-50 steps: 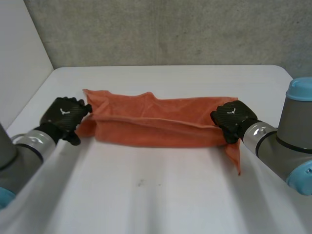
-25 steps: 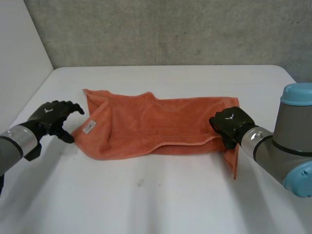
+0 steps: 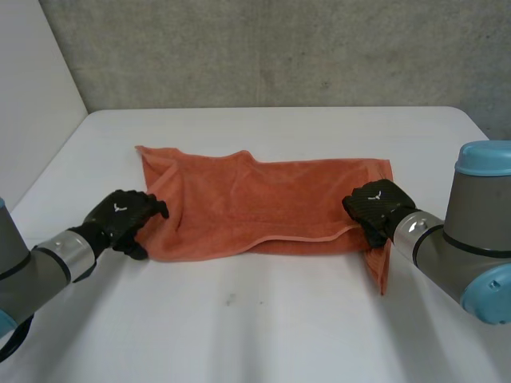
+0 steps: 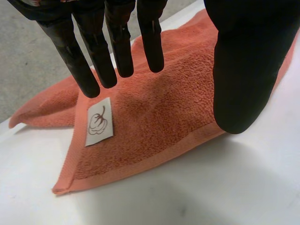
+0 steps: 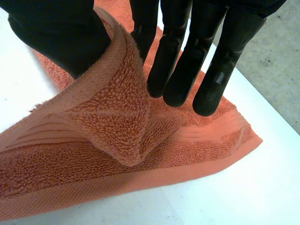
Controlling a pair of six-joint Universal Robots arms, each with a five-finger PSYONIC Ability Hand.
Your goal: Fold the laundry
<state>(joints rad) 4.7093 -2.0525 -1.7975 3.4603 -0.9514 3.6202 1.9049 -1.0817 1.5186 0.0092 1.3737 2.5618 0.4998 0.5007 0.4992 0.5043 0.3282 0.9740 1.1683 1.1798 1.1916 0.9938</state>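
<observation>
An orange towel (image 3: pixel 255 199) lies folded lengthwise across the middle of the white table (image 3: pixel 279 327). My left hand (image 3: pixel 120 217) hovers over its near left corner, open. In the left wrist view its straight fingers (image 4: pixel 117 42) and thumb (image 4: pixel 248 61) spread above the towel (image 4: pixel 154 122), with a white label (image 4: pixel 98 122) under the fingertips. My right hand (image 3: pixel 375 203) is at the towel's right end, shut on it. In the right wrist view the thumb (image 5: pixel 56 33) and fingers (image 5: pixel 178 61) pinch a raised fold of the towel (image 5: pixel 117 140). A flap hangs down beside that hand.
A grey concrete wall (image 3: pixel 279 48) rises behind the table's far edge, and a white wall (image 3: pixel 32 96) stands along its left side. Bare tabletop runs in front of the towel toward the near edge.
My left hand let go of the towel's left end, drew back to the left, then came in over the near left corner. The left end dropped flat. My right hand kept its grip.
</observation>
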